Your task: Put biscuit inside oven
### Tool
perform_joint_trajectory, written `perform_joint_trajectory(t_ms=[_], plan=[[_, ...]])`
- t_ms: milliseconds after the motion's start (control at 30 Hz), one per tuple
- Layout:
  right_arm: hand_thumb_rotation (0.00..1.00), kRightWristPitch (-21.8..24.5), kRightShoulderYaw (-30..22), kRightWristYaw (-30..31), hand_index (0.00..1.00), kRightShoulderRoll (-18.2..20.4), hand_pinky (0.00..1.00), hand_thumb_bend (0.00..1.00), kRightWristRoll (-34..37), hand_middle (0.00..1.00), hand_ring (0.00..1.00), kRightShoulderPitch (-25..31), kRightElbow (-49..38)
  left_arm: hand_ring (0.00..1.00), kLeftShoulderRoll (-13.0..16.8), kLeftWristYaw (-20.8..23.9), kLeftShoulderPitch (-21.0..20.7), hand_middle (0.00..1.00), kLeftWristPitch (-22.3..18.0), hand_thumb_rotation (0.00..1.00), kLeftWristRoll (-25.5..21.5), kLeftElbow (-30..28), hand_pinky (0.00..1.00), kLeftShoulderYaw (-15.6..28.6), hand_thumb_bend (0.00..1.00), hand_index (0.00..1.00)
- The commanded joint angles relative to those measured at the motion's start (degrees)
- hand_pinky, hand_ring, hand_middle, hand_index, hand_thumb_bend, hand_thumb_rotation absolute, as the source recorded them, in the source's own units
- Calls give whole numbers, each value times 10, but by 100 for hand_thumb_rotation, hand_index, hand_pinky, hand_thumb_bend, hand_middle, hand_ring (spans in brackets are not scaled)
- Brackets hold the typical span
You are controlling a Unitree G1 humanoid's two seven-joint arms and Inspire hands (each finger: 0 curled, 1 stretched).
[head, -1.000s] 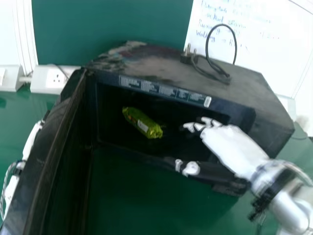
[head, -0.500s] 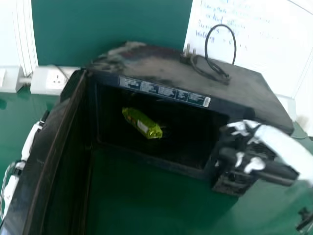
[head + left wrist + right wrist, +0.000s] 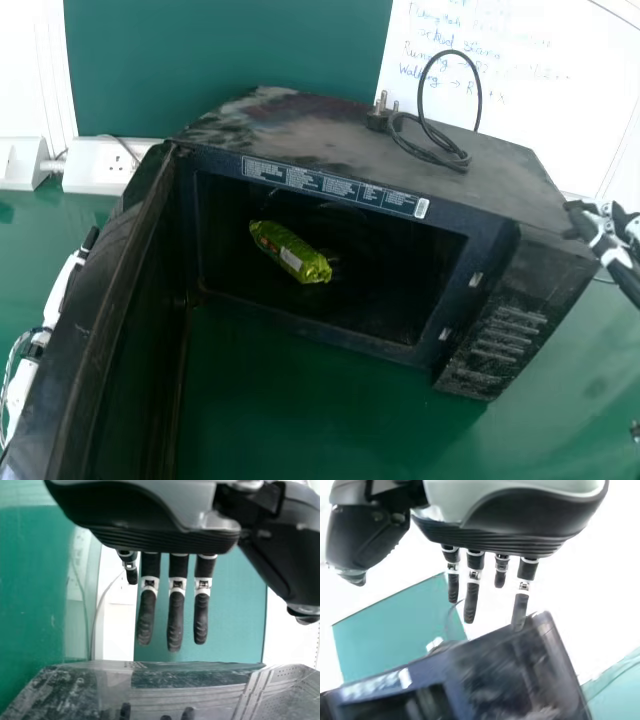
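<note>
Inside the dark cavity of the black oven [image 3: 370,155] lies the biscuit in a shiny green wrapper [image 3: 290,251], tilted, with no hand touching it. The oven door [image 3: 100,300] stands wide open on the left. Just outside that door is my left hand [image 3: 62,285], its fingers straight; in the left wrist view the left hand [image 3: 176,615] hangs above a dark glossy surface. Beside the oven's right side is my right hand [image 3: 612,235]; in the right wrist view the right hand [image 3: 472,592] has extended, empty fingers near the oven's corner [image 3: 540,625].
A black cable with a plug [image 3: 440,150] lies on top of the oven. White wall sockets [image 3: 105,165] are at the back left, and a whiteboard with writing [image 3: 500,90] leans behind. The oven stands on a green table [image 3: 270,400].
My right hand has moved away from the oven opening, out to the right past the oven's side. The biscuit, the door and my left hand have stayed in place.
</note>
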Motion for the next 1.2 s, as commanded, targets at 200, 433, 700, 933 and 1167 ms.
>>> perform_joint_trajectory(t_ms=[200,433,700,933,1167], plan=[[47,32,34,-68,84,7,33,84,-3,68,45,-10,-9,31,2,-6,-2,40,3,7,-12,-2,26,7,52,49],[45,-16,74,-147,78,34,27,83,-50,59,38,-2,-6,31,5,-3,-2,40,1,7,-7,-1,26,4,52,49],[37,16,102,-176,75,41,33,84,-76,55,43,-8,-28,31,6,-4,-2,40,5,7,-9,-3,26,5,52,49],[39,13,101,-172,75,41,35,86,-73,56,45,-8,-26,31,6,-9,-4,39,2,7,-10,2,26,6,52,49],[45,-12,95,-169,76,38,30,88,-77,57,42,1,-18,31,5,-6,-1,40,11,7,-12,-7,26,6,52,49]])
